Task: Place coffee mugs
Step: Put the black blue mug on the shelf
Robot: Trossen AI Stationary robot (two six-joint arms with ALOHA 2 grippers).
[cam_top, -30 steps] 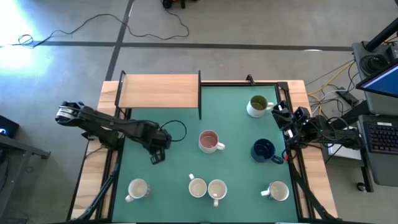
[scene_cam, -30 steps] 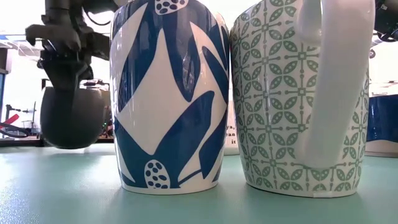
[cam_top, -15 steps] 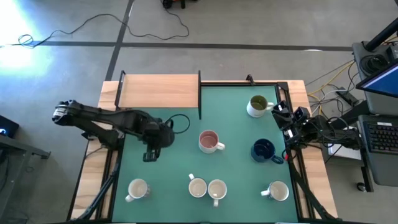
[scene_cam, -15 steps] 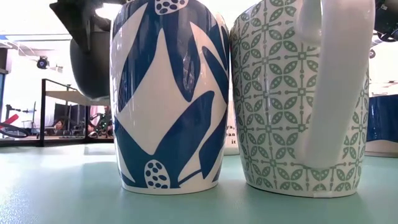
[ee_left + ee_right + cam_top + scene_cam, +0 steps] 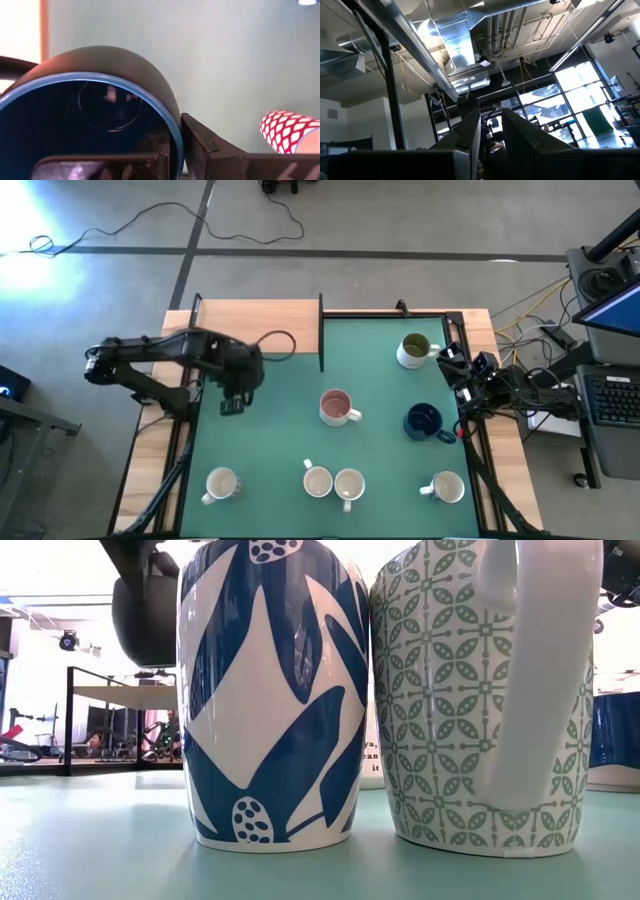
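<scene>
Your left gripper (image 5: pixel 232 402) has swung up and left across the high view over the last second, from mid-left of the green mat (image 5: pixel 280 460) toward its upper-left part, close to the wooden shelf (image 5: pixel 255 327). It carries a dark mug (image 5: pixel 95 115): the left wrist view shows the blue-lined cup filling the frame, its rim pinched between the fingers (image 5: pixel 200 145), jaws nearly closed on the wall. In the low view the mug has risen from table height to the upper left of the frame, so it is well clear of the mat now.

That reads as a carry under way, probably headed for the shelf at the upper left; the release is not yet done.

Seven mugs sit on the mat in the high view: the green one (image 5: pixel 414 350) upper right, the pink one (image 5: pixel 338 408) centre, a blue one (image 5: pixel 425 422) right of it, and four white ones along the bottom, including the touching pair (image 5: pixel 333 482).

Your right gripper (image 5: pixel 448 360) waits at the right edge, pointing up at the ceiling, fingers a little apart and empty.
</scene>
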